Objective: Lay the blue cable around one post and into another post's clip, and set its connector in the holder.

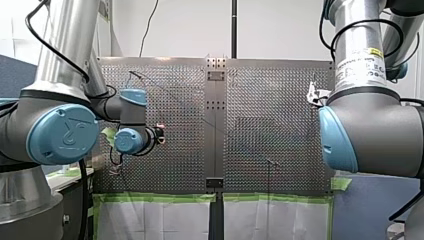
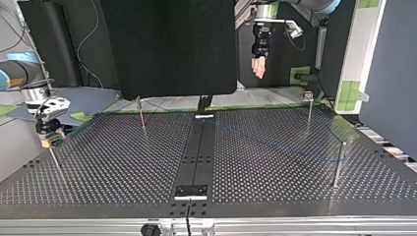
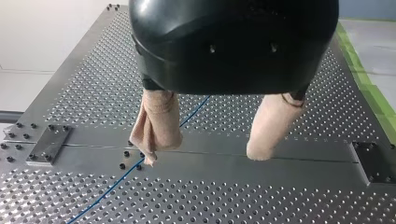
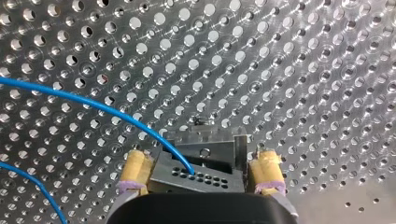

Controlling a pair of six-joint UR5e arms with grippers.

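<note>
**Currently: right pincer on the connector, left pincer open and raised**

Broadly, the perforated metal counter (image 2: pixel 275 196) fills the scene, with a dark strip running down its middle. My left arm (image 1: pixel 60 130) and my right arm (image 1: pixel 370 130) come in from its two sides.

In the top view my left pincer (image 3: pixel 204 157) hangs well above the counter's far edge. Its beige-wrapped fingers stand wide apart with nothing between them.

My right pincer (image 4: pixel 201 161) sits low at the top view's left. Its yellow pads lie against the two sides of a grey block, gripping it.

Thin upright posts stand on the counter. One post (image 2: pixel 55 160) is just below my right pincer, a second post (image 2: pixel 142 115) is further back, and a third post (image 2: pixel 309 110) and a fourth post (image 2: pixel 338 164) are at the top view's right.

The blue cable (image 4: pixel 93 100) lies on the counter. From my right pincer's side it crosses the middle strip toward the fourth post; I cannot tell whether it wraps that post. In the left wrist view it passes beneath one beige finger.

The grey block is the connector (image 4: pixel 215 179). The cable's end runs into its top, and a small metal bracket (image 4: pixel 205 145) stands just behind it.
</note>
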